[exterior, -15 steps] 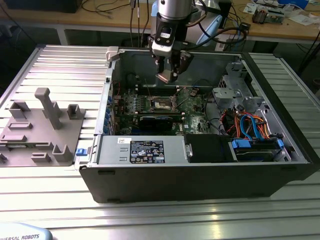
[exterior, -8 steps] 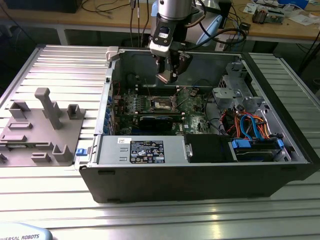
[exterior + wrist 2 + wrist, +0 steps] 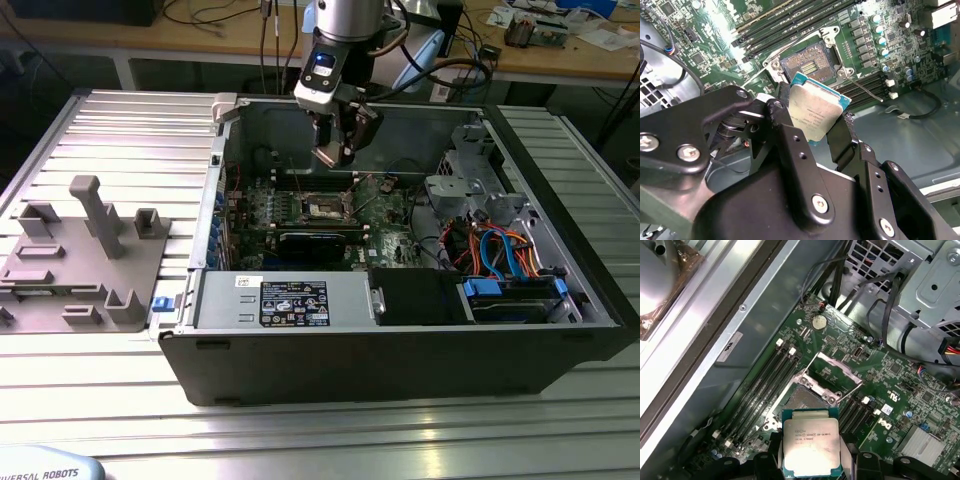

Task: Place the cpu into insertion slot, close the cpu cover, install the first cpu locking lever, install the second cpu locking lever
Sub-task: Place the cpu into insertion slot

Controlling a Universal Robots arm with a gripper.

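cpu [image 3: 811, 447]: flat square, silver-grey lid, teal edge, clamped by its sides between my hand's [image 3: 335, 150] black fingers [image 3: 790, 140]. First wrist view shows its lid face-on, near the insertion slot [image 3: 807, 399] but not in it; second wrist view shows it tilted. Slot dark, silver-rimmed. cpu cover [image 3: 835, 360], a thin metal frame, stands open. Exterior view: hand above green motherboard [image 3: 385, 215] inside open computer case [image 3: 400, 350] on ribbed metal surface [image 3: 100, 130]

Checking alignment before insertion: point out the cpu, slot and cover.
cpu [image 3: 811, 447]: first wrist view, middle of its metal top.
slot [image 3: 809, 65]: second wrist view, middle of the dark recess.
cover [image 3: 839, 364]: first wrist view, one bar of the raised frame.
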